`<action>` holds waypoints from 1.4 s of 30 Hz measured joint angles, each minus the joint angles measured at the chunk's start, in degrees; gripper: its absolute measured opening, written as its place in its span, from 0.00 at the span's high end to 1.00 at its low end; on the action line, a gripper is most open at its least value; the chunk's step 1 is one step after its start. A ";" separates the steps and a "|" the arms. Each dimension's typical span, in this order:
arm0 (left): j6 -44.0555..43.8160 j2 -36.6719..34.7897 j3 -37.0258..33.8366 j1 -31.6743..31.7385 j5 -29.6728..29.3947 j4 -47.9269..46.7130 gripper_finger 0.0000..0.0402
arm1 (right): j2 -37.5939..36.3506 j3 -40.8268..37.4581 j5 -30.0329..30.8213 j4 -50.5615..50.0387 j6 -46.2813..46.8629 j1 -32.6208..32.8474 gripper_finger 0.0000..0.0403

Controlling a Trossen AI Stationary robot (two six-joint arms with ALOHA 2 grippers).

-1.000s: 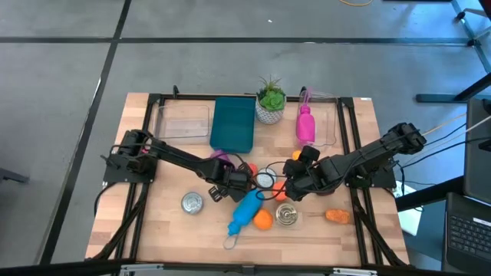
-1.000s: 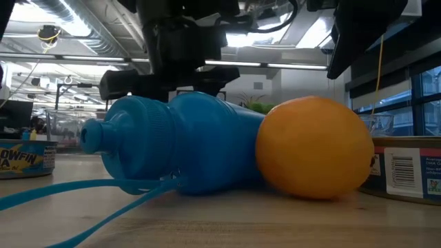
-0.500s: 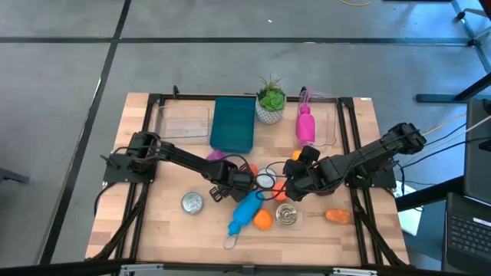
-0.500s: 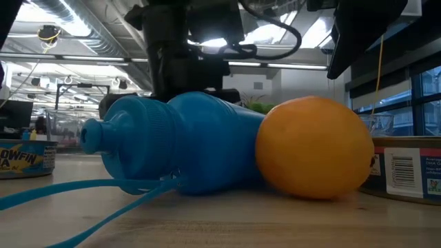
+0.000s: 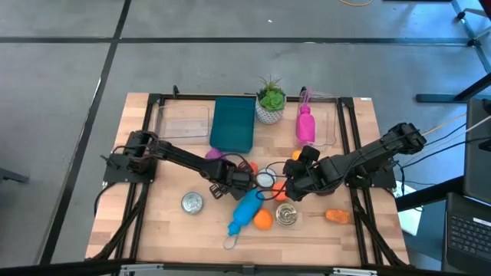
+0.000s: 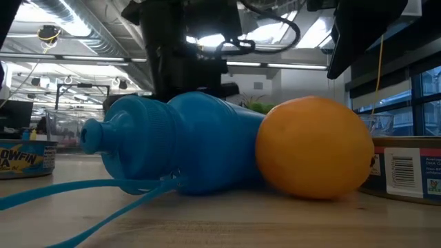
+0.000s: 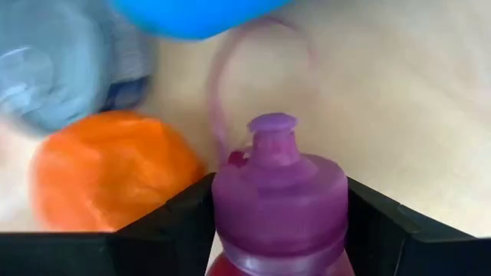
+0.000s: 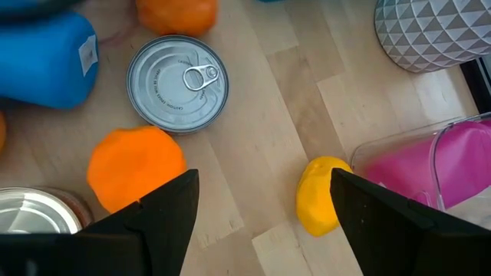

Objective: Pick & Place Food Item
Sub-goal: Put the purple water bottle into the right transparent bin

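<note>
Comparing this moment with the second before it, the only visible change was in the left arm: from above its base joint had swung slightly, and from bench height the dark wrist behind the lying blue plastic bottle point(image 6: 179, 141) had turned from a broad crosswise shape to a narrower, more upright one. The left tool point(image 7: 278, 211) was clenched around a purple plastic squeeze bottle point(image 7: 276, 165) just below its cap, one dark finger on each side. The turn looked like the start of lifting or re-aiming that bottle at mid-bench. The right arm had not moved. Its right tool point(image 8: 265, 199) hung released, fingers spread wide and holding nothing, over the bare wood between a silver ring-pull tin can point(image 8: 177, 83) and a small yellow lemon-like piece point(image 8: 318, 195). The round orange fruit point(image 6: 313, 148), the most obvious food item, lay untouched on the wooden bench point(image 5: 153, 222), resting against the blue bottle, with a lumpy orange piece point(image 8: 136, 167) also lying free near the can. As the purple bottle is no food, the move probably cleared clutter or was a wrong pick, so by my reading the food placement itself had hardly begun.
</note>
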 joint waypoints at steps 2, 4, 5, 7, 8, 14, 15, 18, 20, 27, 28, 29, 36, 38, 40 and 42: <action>-0.01 -2.19 0.00 0.02 -1.50 0.09 0.43 | -0.01 0.00 0.06 0.02 0.00 0.00 0.28; -0.63 -4.29 0.04 0.00 -2.50 0.16 0.43 | -0.02 0.00 0.13 0.02 0.00 0.00 0.28; -0.88 -5.29 0.04 0.00 -2.92 0.15 0.43 | -0.02 0.00 0.13 0.02 0.00 0.00 0.28; -1.24 -7.52 0.04 -0.02 -3.64 0.24 0.43 | -0.01 0.00 0.13 0.02 0.02 0.00 0.28; -1.27 -8.60 0.04 -0.02 -4.24 0.69 0.43 | -0.02 0.00 0.13 0.02 0.04 0.00 0.28; -0.33 -15.43 0.07 0.37 -9.46 4.70 0.43 | -0.01 0.00 0.13 0.07 0.16 0.00 0.28; -0.04 -16.68 0.07 0.63 -10.16 5.27 0.43 | -0.02 0.00 0.11 0.07 0.25 0.01 0.28; 0.39 -20.38 0.09 1.87 -12.87 7.97 0.43 | -0.02 0.00 0.07 0.08 0.28 0.00 0.28; 1.83 -22.65 0.09 2.97 -14.49 9.71 0.43 | -0.02 0.00 -0.07 0.09 0.31 0.00 0.28; 5.88 -28.99 0.13 8.58 -14.59 21.54 0.43 | -0.02 0.00 -0.16 0.23 0.46 0.00 0.28; 5.88 -29.38 0.15 9.56 -14.18 22.67 0.43 | 0.00 0.00 -0.39 0.32 0.47 0.00 0.28; 5.88 -29.63 0.31 10.47 -13.80 22.94 0.43 | 0.00 0.00 -0.51 0.32 0.64 0.01 0.28; 0.19 -27.71 9.07 16.39 -13.97 13.12 0.43 | 0.00 0.00 -1.60 0.31 1.57 0.32 0.28; -2.88 -26.32 13.33 18.00 -13.42 9.90 0.43 | 0.00 0.00 -1.61 0.31 1.57 0.35 0.28; -6.15 -24.53 18.38 19.87 -12.88 5.53 0.43 | -0.01 0.00 -1.61 0.31 1.57 0.33 0.28; -10.15 -22.30 24.09 22.13 -11.64 0.93 0.43 | 0.00 0.00 -1.61 0.28 1.57 0.33 0.28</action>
